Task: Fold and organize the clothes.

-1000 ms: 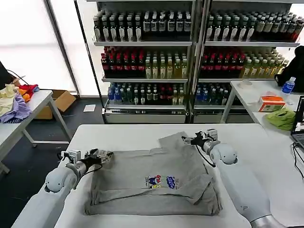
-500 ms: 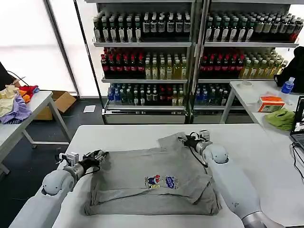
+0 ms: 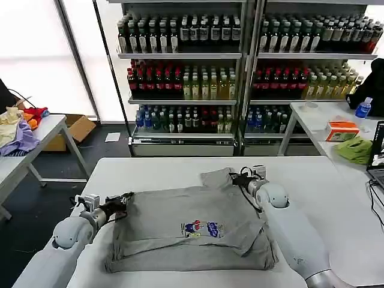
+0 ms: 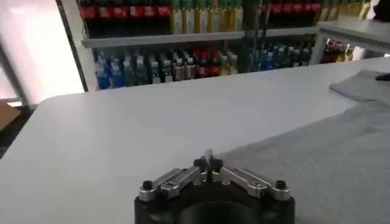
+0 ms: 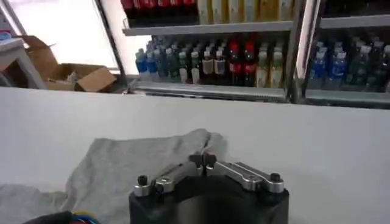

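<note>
Smooth white table (image 3: 180, 171) bears rumpled grey shirt (image 3: 192, 231).

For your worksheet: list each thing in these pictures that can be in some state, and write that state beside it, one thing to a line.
grey shirt: flat on the table, partly folded, print facing up.
left gripper: shut, at the shirt's left edge.
right gripper: shut, by the sleeve at the shirt's far right corner.
white table: carrying the shirt.

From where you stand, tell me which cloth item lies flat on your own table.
The light grey shirt, spread between the left gripper and right gripper. The colourful pile and green cloth sit on side tables.
</note>
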